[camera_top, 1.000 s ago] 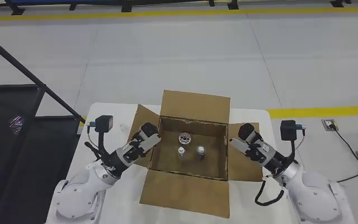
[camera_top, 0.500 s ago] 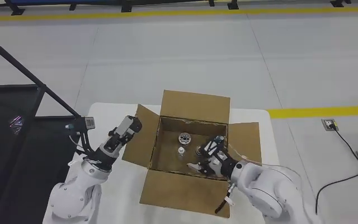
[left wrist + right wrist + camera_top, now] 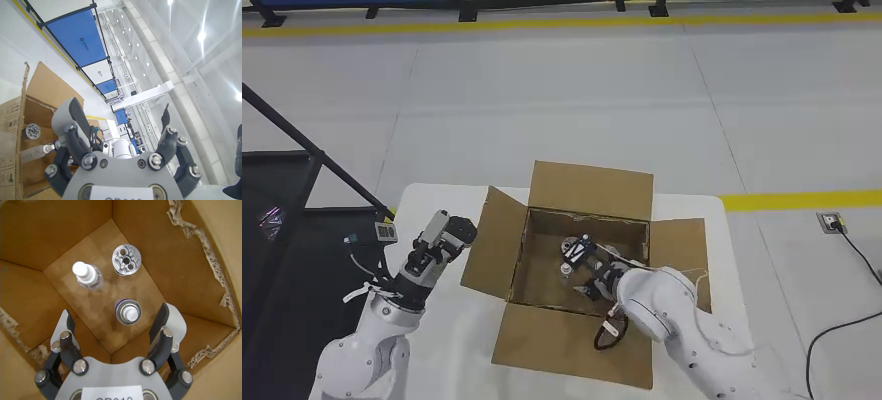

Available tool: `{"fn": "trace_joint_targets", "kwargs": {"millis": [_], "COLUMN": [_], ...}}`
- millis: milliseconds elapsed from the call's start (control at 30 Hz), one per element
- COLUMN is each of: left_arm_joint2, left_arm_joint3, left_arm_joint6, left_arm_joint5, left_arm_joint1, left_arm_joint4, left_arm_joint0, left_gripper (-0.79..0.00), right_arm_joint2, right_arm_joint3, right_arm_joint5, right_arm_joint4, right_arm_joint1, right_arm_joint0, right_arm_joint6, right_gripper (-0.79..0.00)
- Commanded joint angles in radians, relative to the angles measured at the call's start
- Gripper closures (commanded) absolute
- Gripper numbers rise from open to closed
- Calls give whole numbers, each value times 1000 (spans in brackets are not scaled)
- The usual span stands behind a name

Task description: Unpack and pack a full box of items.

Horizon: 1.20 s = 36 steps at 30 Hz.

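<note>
The open cardboard box (image 3: 589, 190) stands mid-table. On its floor (image 3: 98, 256) stand a clear spray bottle (image 3: 88, 277), a grey metal disc part (image 3: 126, 260) and an aerosol can (image 3: 128, 313). My right gripper (image 3: 115, 311) hangs open inside the box, straight above the can, touching nothing; from above it (image 3: 587, 264) covers the can, beside the bottle (image 3: 565, 269) and the disc (image 3: 572, 246). My left gripper (image 3: 449, 230) is open and holds nothing, outside the box's left flap (image 3: 485, 250). In its own view the left gripper (image 3: 121, 106) is tilted up toward the ceiling.
All flaps of the box are folded outward, the front one (image 3: 572, 345) lying toward the table's near edge. White tabletop (image 3: 457, 330) shows to the left of the box. The box's torn cardboard rim (image 3: 213, 262) runs close around my right gripper.
My right arm swung from over the right flap into the box and now sits over the can. My left gripper drew back leftward, away from the left flap.
</note>
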State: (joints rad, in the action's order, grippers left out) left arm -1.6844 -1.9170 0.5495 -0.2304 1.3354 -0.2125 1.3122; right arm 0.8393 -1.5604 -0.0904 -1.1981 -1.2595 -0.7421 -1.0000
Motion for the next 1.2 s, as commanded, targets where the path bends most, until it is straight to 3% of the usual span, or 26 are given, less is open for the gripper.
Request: {"fn": "trace_joint_targets", "kwargs": {"millis": [0, 67, 100, 133, 167, 300, 367, 567, 733, 900, 1033, 1167], "left_arm_joint2": [0, 0, 0, 0, 0, 0, 0, 0, 0, 0, 0, 0], "left_arm_joint3": [0, 0, 0, 0, 0, 0, 0, 0, 0, 0, 0, 0], "left_arm_joint6": [0, 0, 0, 0, 0, 0, 0, 0, 0, 0, 0, 0], "left_arm_joint5": [0, 0, 0, 0, 0, 0, 0, 0, 0, 0, 0, 0], "left_arm_joint1": [0, 0, 0, 0, 0, 0, 0, 0, 0, 0, 0, 0], "left_arm_joint4": [0, 0, 0, 0, 0, 0, 0, 0, 0, 0, 0, 0], "left_arm_joint0": [0, 0, 0, 0, 0, 0, 0, 0, 0, 0, 0, 0], "left_gripper": [-785, -785, -785, -785, -785, -785, -785, -785, -785, -785, -785, -785], "right_arm_joint2": [-5, -12, -14, -15, -17, -21, -20, 21, 122, 306, 496, 671], "right_arm_joint3": [35, 65, 78, 91, 103, 134, 141, 110, -35, -333, -578, -699], "right_arm_joint5": [9, 21, 25, 28, 30, 36, 36, 40, 14, 30, 108, 187], "right_arm_joint4": [7, 6, 10, 13, 14, 17, 18, 22, 35, -21, -104, -158], "right_arm_joint1": [-6, -13, -16, -19, -21, -30, -33, -29, -5, 34, 58, 68], "right_arm_joint0": [14, 26, 31, 35, 39, 47, 47, 28, -42, -180, -310, -408], "right_arm_joint6": [0, -1, -1, -5, -10, -12, -11, -11, -5, -13, 7, 32], "right_gripper": [-785, -770, -680, -382, -311, -203, 0, 0, 0, 0, 0, 0]}}
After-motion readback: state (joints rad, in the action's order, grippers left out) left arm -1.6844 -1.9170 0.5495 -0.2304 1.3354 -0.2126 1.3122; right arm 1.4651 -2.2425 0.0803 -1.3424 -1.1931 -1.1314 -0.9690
